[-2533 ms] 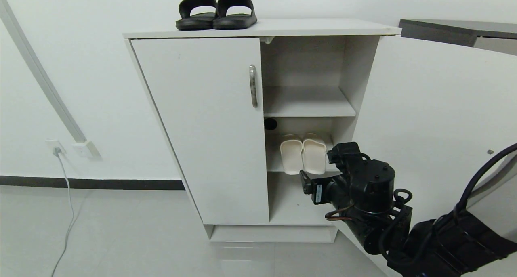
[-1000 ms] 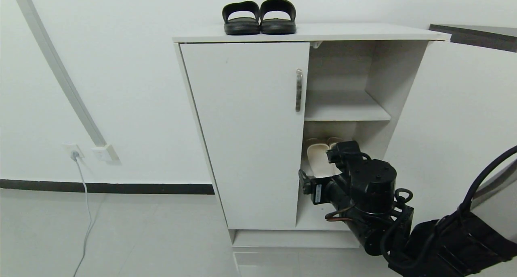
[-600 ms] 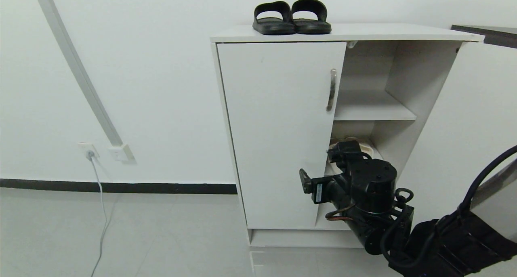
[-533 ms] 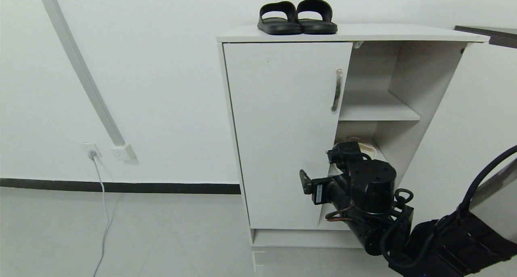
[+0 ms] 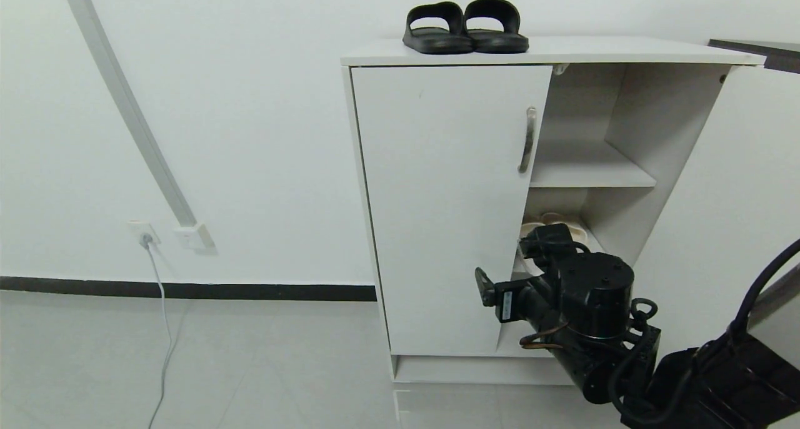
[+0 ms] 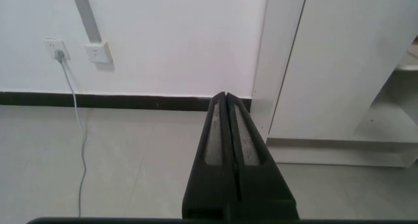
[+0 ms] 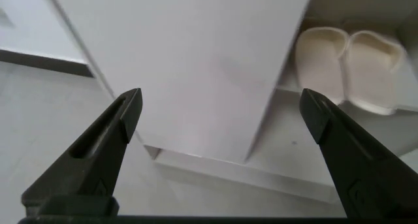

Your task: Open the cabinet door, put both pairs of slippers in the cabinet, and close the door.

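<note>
Two pairs, two places: you have the black slippers [image 5: 465, 25] side by side on top of the cabinet [image 5: 625, 49], and the cream slippers [image 7: 349, 64] inside its middle compartment. The right door [image 5: 737, 197] stands swung open and the left door [image 5: 444, 204] is shut. Your right gripper [image 7: 220, 96] hangs before the cabinet's lower part, fingers spread wide and empty. Your left gripper [image 6: 225, 103] sits low over the floor [image 6: 130, 165], fingers pressed together on nothing.
</note>
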